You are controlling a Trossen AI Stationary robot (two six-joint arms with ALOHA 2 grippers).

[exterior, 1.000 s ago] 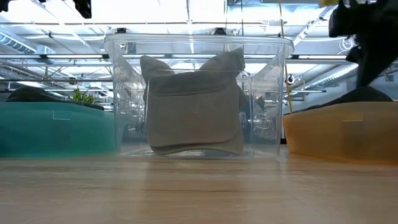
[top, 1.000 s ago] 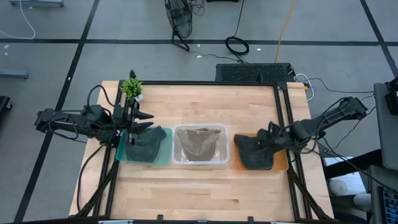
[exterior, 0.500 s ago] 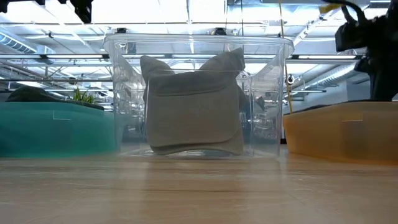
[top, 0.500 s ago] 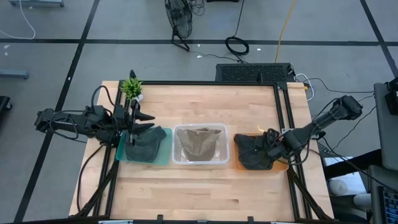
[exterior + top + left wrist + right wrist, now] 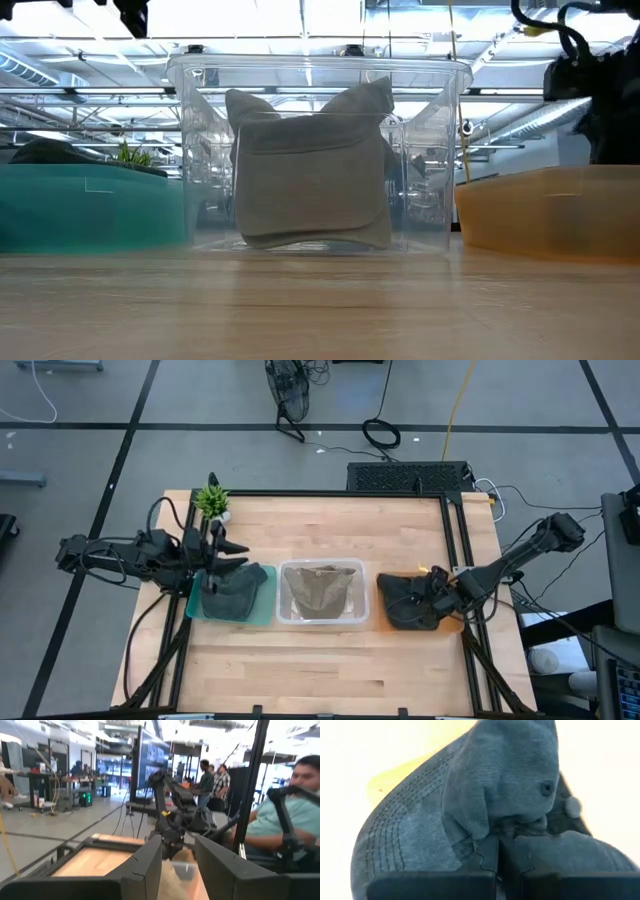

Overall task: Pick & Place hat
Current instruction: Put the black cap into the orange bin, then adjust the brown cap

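The dark hat (image 5: 405,603) lies in the orange tray (image 5: 452,626) at the bench's (image 5: 320,660) right end — the right gripper (image 5: 437,598) fingers (image 5: 487,855) pinched on its fabric. The left gripper (image 5: 232,553), fingers parted and grasping nothing, hovers over the teal tray (image 5: 262,614) — a second dark hat (image 5: 232,592) inside.

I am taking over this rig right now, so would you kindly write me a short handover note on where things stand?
Right gripper: shut, pinching the fabric of the dark grey cloth hat that lies in the orange tray on the table's right side.
Left gripper: open and empty, hovering over the second dark hat in the teal tray on the left.
Clear plastic bin in the middle: holds a tan hat.
Done: right-hand hat gripped, not lifted.
Left: lift it out and place it; the clear bin is probably the target, but nothing here confirms that.
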